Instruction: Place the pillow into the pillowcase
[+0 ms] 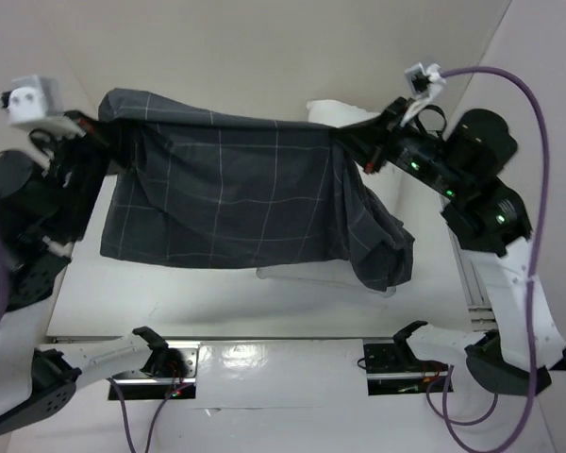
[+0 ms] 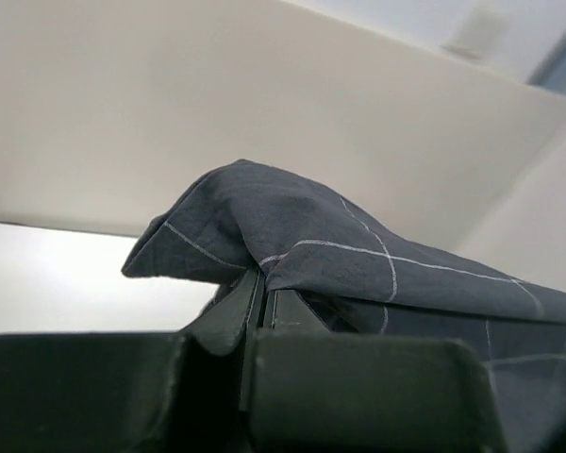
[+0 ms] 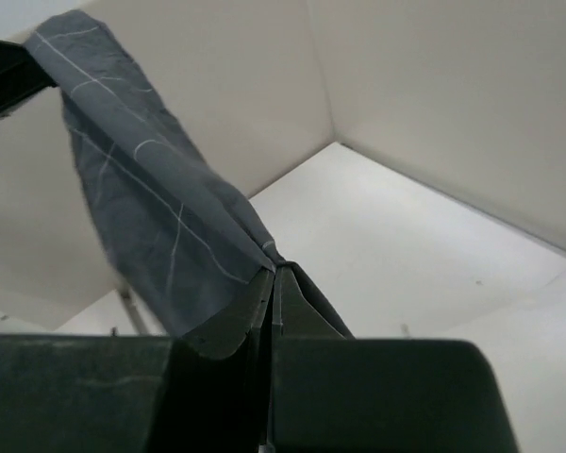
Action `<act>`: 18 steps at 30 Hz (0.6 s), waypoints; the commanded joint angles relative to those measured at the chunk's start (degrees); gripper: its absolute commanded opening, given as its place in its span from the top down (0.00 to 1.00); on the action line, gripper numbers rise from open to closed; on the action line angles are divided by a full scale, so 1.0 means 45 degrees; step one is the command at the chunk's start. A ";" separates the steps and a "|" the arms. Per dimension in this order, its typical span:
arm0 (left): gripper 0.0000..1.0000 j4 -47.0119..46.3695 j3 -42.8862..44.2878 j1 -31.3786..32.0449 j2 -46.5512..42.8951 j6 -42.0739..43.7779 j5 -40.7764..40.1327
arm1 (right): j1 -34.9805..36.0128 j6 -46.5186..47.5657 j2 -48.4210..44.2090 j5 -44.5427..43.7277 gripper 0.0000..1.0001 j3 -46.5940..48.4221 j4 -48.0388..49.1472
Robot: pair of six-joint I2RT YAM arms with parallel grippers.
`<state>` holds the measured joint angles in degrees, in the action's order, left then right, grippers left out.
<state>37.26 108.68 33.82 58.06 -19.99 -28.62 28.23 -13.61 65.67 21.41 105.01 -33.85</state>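
The left gripper (image 2: 261, 283) is pressing its fingers together on an upper corner of the pillowcase (image 1: 236, 198), with the cloth bunching just over its tips. The right gripper (image 3: 275, 276) is clamping the opposite upper edge in the same way. Between the two claws the pillowcase is hanging as a limp sheet, its long axis running from one claw across to the other. A heavier fold is sagging below the right claw toward the table (image 1: 217, 293).

Just beyond the right claw, on the cloth's far side, the pillow (image 1: 340, 111) is showing only as white parts past the cloth's edges — close to the right arm, well apart from the left. Whether the rest is lying behind the sheet or inside it is hidden.

The next move is probably hinging on that — getting the cloth's mouth facing the pillow on the right claw's side.
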 commanded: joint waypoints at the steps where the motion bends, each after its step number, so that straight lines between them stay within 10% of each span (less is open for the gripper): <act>1: 1.00 -0.1186 0.0457 -0.0347 0.1702 0.2092 -0.3112 | -0.0316 0.0774 0.1418 -0.1357 1.00 -0.0717 0.2869; 14: 1.00 -0.0272 0.3755 -0.5855 1.0685 0.0752 0.3953 | -0.1778 0.1248 1.1724 -0.2391 1.00 0.4175 0.3735; 16: 0.70 0.0136 0.4980 -0.6089 1.1954 0.0750 0.4716 | -0.2150 0.0701 1.2784 -0.2143 0.75 0.5621 0.2859; 17: 0.30 0.0912 0.5414 -0.6091 1.3062 0.0634 0.4913 | -0.2287 0.0545 1.3505 -0.1696 0.42 0.7118 0.1867; 18: 0.17 0.1210 0.5689 -0.6091 1.3402 0.0517 0.4915 | -0.2443 0.0543 1.3512 -0.1575 0.29 0.7577 0.1548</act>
<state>38.65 127.87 6.52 114.87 -15.55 -13.17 19.81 -9.58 127.79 12.86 127.04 -24.27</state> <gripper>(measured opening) 0.621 0.587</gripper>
